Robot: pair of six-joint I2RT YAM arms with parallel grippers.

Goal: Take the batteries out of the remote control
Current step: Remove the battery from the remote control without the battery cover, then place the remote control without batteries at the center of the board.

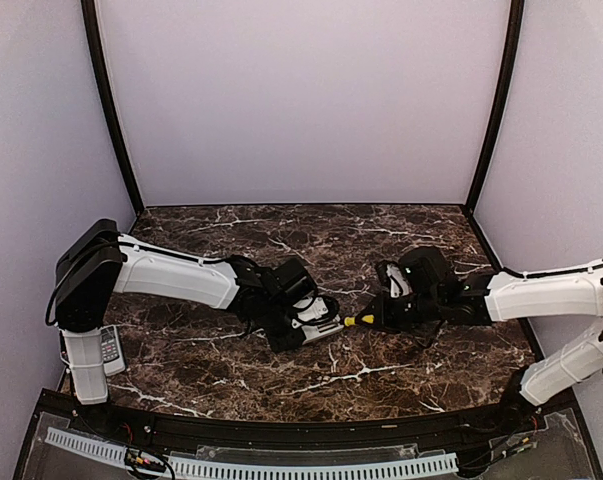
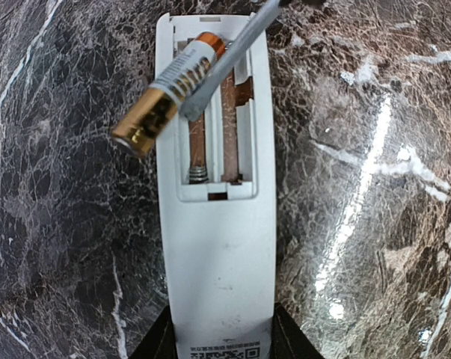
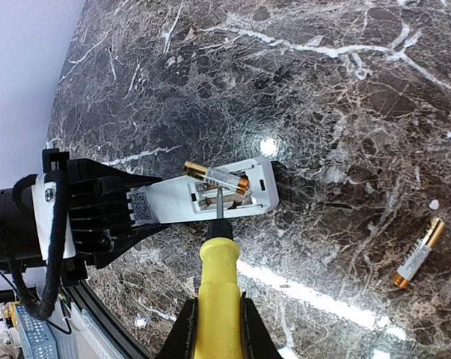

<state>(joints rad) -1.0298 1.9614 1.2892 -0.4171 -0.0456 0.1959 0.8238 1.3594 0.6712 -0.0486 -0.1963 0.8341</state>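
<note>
Dark brown, white-veined marble counter (image 1: 281,385) carries everything. Far left, beside the left arm's base, a small grey button remote (image 1: 111,350) lies flat. Left claw (image 2: 221,345) is clamped on the printed end of the white plastic remote control (image 2: 218,254), which sits back side up with the cover off and the bay open. One gold-and-silver cylindrical battery (image 2: 169,91) tilts out of the bay: gold end raised past the remote's left edge, other end inside. Bare copper strips and a spring show beneath. The grey metal shaft (image 2: 226,61) of the yellow-handled screwdriver (image 3: 216,288) touches that battery. Right claw (image 3: 216,336) is clamped on the handle. Further right in the right wrist view, well apart, a second gold-and-silver battery (image 3: 418,254) lies loose on the counter.
</note>
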